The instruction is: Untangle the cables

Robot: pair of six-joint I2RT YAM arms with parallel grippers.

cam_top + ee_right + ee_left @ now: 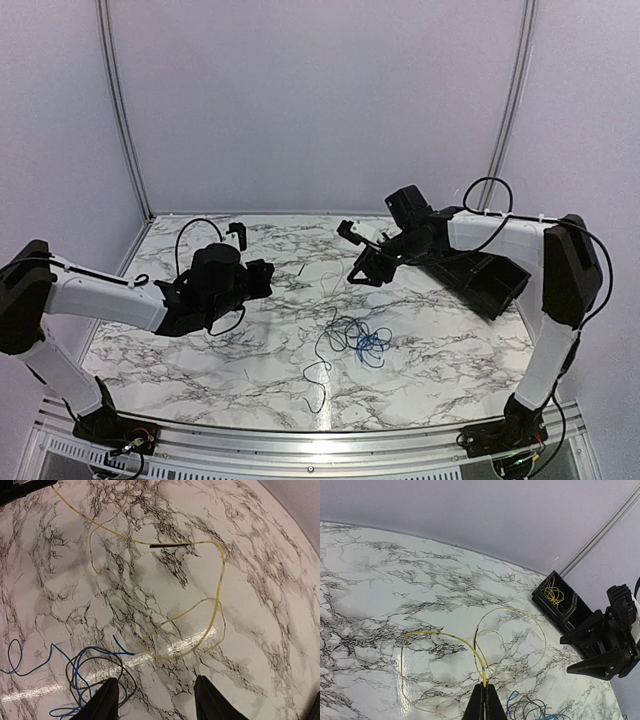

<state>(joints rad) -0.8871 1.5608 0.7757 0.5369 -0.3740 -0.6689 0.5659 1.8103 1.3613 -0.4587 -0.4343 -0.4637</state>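
left end effector [485, 702] pinched shut on yellow cable [470, 647] | right end effector [157, 700] wide | blue-black cables [87, 680] just beside 1 finger

A very thin yellow wire [222, 575] sprawls in wide, open loops on the marble table [200, 350], with one short stretch of it black. One part is pinched in the closed left pincer [485, 690]. Just beside it, a thin blue wire [372, 343] and a thin black wire [347, 328] lie flat in a small heap of overlapping, tangled coils, one loose strand trailing toward the near edge.
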